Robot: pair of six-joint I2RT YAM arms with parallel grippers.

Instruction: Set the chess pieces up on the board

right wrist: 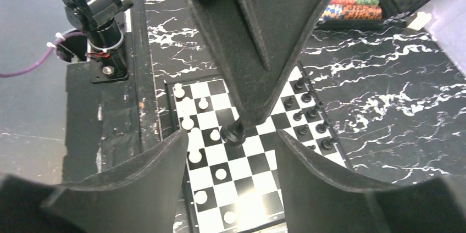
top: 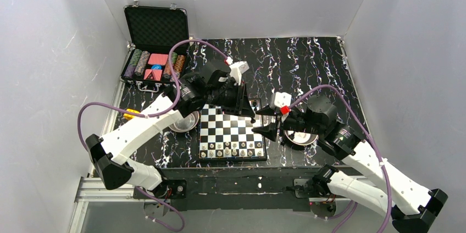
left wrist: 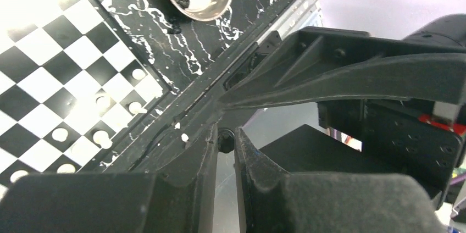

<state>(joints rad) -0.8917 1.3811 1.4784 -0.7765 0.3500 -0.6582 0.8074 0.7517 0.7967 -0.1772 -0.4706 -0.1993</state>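
Right wrist view: at the table's near edge, the board is lined with white pieces on its near side, while black pieces are only partly set. One black piece is pinched in the narrow left gripper; the right gripper is spread wide.

- white-shelled, black-jointed left arm: reaches up and inward from its base, wrist bent downward.
- black two-finger left gripper: fingers nearly together, tips pinching a tiny black chess piece.
- matching white-and-black right arm: reaches inward, toward the left.
- black two-finger right gripper: fingers spread wide, flanking the left gripper's tips.
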